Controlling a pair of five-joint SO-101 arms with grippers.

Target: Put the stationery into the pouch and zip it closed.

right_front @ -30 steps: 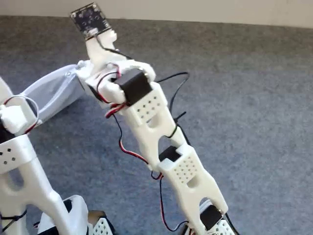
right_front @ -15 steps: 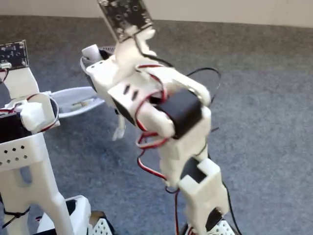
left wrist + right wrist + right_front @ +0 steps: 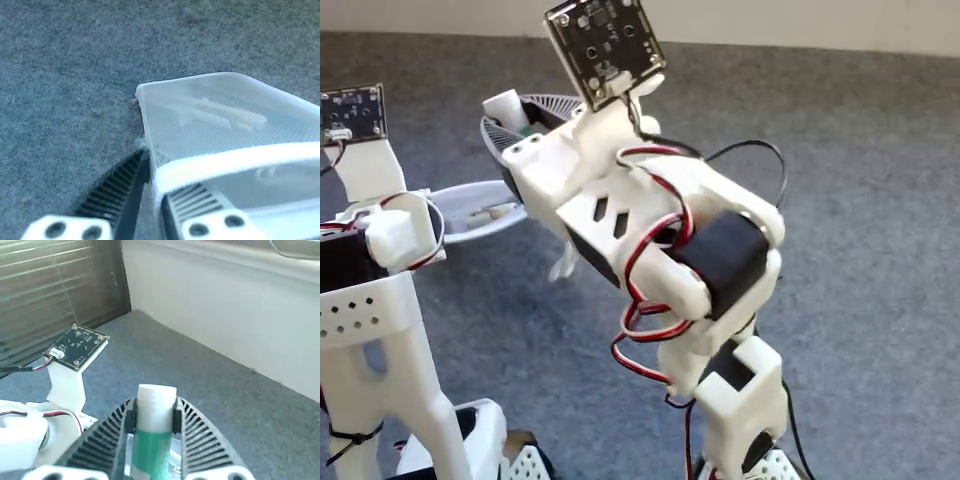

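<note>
My right gripper (image 3: 155,412) is shut on a glue stick (image 3: 156,395) with a white cap and a green body, held upright between the ribbed black fingers. In the high view this gripper (image 3: 525,115) hangs high above the carpet, and the glue stick's cap (image 3: 506,106) pokes out to the left. The translucent mesh pouch (image 3: 470,205) lies below it, slanting towards the left arm. My left gripper (image 3: 150,170) is shut on the pouch's edge (image 3: 200,165) by its white zip band. A white pen-like item (image 3: 215,112) shows through the mesh.
Grey carpet (image 3: 860,200) covers the whole surface, with open room to the right. The left arm's camera board (image 3: 350,113) stands at the left edge and appears as a board (image 3: 76,347) in the right wrist view. A white wall (image 3: 225,315) and blinds (image 3: 50,290) lie behind.
The right arm has risen from low beside the pouch and swung up towards the camera. The left arm has shifted a little sideways, bringing its camera board into view, and the pouch has shifted with it.
</note>
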